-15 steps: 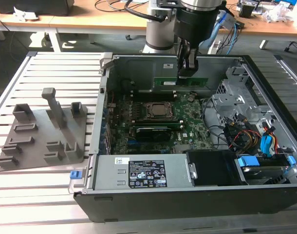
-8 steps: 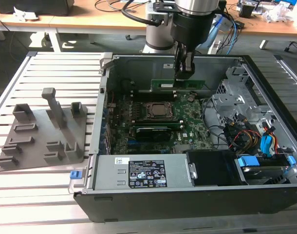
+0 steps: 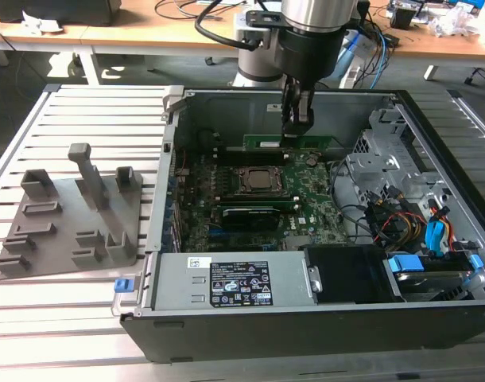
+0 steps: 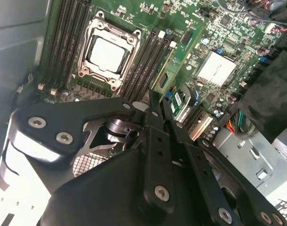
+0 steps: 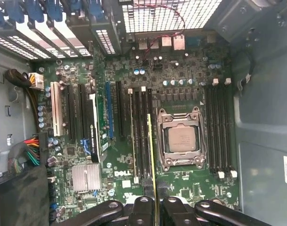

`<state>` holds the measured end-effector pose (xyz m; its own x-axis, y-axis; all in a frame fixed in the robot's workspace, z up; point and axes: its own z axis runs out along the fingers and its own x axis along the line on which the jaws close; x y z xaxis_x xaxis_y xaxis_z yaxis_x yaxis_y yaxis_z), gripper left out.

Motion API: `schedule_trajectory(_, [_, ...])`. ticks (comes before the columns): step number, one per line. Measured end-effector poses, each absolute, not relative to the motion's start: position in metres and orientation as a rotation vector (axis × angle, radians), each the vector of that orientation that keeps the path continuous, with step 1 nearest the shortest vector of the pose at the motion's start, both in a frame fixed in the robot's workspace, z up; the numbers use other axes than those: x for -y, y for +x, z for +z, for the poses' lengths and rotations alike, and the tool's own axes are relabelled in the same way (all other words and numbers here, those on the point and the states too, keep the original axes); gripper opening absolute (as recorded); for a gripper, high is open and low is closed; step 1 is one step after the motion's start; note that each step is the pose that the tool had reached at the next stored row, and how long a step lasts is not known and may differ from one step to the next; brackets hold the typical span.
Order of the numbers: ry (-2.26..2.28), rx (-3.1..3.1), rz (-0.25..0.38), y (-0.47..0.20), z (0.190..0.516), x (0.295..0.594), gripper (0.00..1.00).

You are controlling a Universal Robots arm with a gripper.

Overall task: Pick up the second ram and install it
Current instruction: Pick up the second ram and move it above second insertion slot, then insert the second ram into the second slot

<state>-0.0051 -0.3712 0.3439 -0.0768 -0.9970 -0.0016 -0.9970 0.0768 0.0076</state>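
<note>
In the first wrist view, the gripper (image 5: 155, 207) is clamping the second ram (image 5: 152, 160) edge-on between its fingers, the stick lying along a memory slot just beside the processor socket (image 5: 182, 138) on the motherboard (image 5: 115, 165).

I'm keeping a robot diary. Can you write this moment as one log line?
end effector: shut on second ram | ram: upright on edge, over motherboard slots beside CPU socket | tray: outside case
</note>
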Motion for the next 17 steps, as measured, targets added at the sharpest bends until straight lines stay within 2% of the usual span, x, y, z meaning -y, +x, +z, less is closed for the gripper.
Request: schedule_trajectory(17, [2.132,2.302,-0.010,-0.0066,0.3375,0.3720,0.14])
